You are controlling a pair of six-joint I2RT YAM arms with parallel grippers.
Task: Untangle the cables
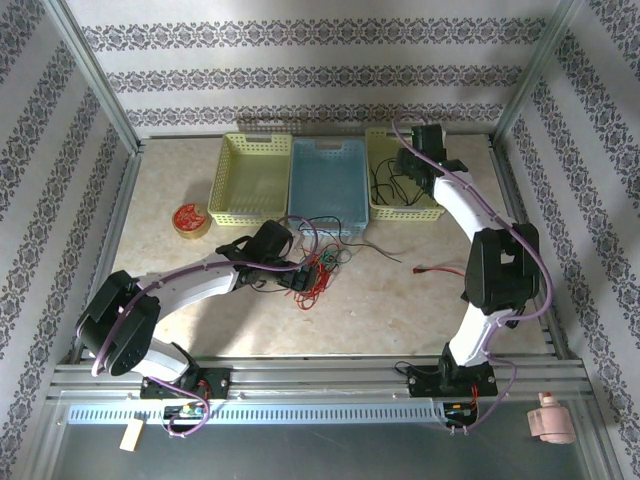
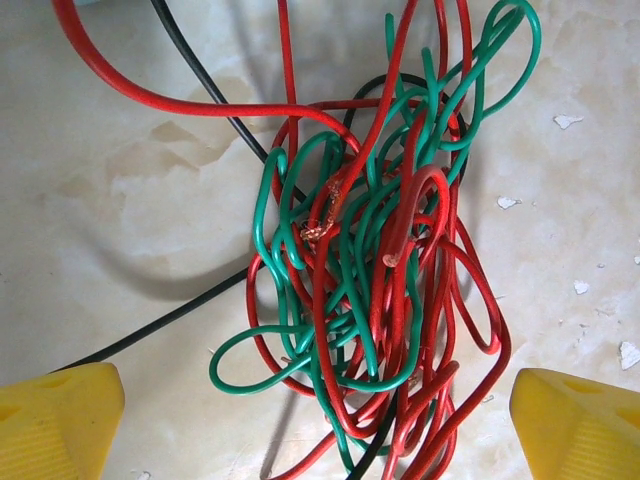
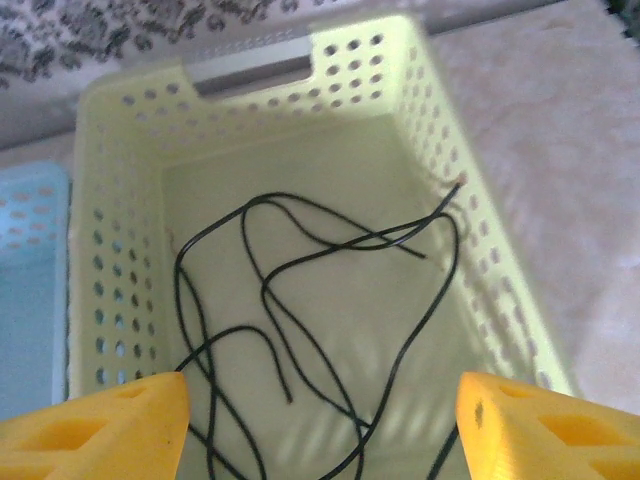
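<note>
Top external: black cables [image 1: 390, 185] inside right basket [image 1: 405, 213]; red-green-black tangle [image 1: 312, 275] on table [image 1: 400, 310], just in front of blue basket [image 1: 325, 175]. Left wrist: left gripper [image 2: 320, 410] spread wide over tangle, gripping nothing. Right wrist: right gripper [image 3: 320, 420] parted above right basket, black cables loose on its floor, nothing held.

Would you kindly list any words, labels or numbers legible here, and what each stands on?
No text can be read anywhere.
The round disc carries red markings, too small to read.
The cables and baskets show no lettering.
</note>
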